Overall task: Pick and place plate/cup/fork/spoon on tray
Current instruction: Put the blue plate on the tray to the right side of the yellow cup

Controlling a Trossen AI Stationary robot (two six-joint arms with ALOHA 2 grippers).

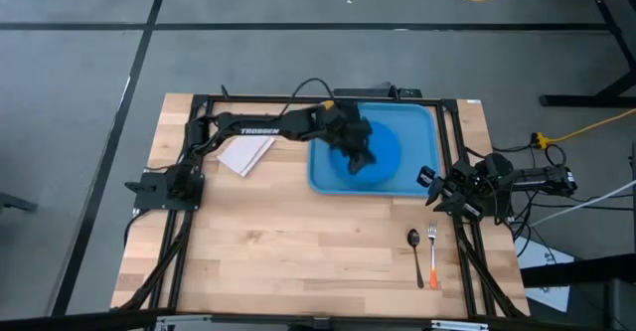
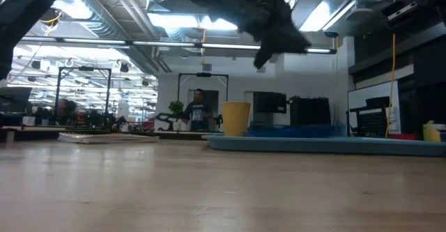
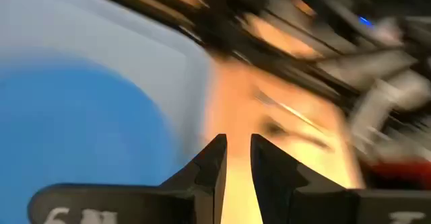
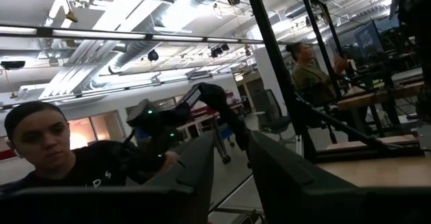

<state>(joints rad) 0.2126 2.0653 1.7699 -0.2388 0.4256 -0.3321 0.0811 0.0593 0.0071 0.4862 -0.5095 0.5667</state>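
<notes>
The light-blue tray (image 1: 422, 122) lies at the table's far right, and the round blue plate (image 1: 390, 150) lies flat on it. My left gripper (image 1: 360, 157) hangs above the plate, high over the tray in the low view (image 2: 279, 33), part open and empty; its wrist view (image 3: 237, 157) shows the plate (image 3: 74, 136) below. The yellow cup (image 2: 235, 118) stands upright at the tray's left end in the low view; my left arm hides it from above. The dark spoon (image 1: 414, 251) and the orange-handled fork (image 1: 433, 259) lie side by side near the table's near right. My right gripper (image 1: 429, 184) waits, open, at the tray's right near corner.
A white sheet (image 1: 245, 154) lies on the table left of the tray. A black frame (image 1: 298, 100) runs around the work area. Bare wood (image 1: 288, 242) stretches over the table's near half. People show in the room beyond the table (image 4: 40, 143).
</notes>
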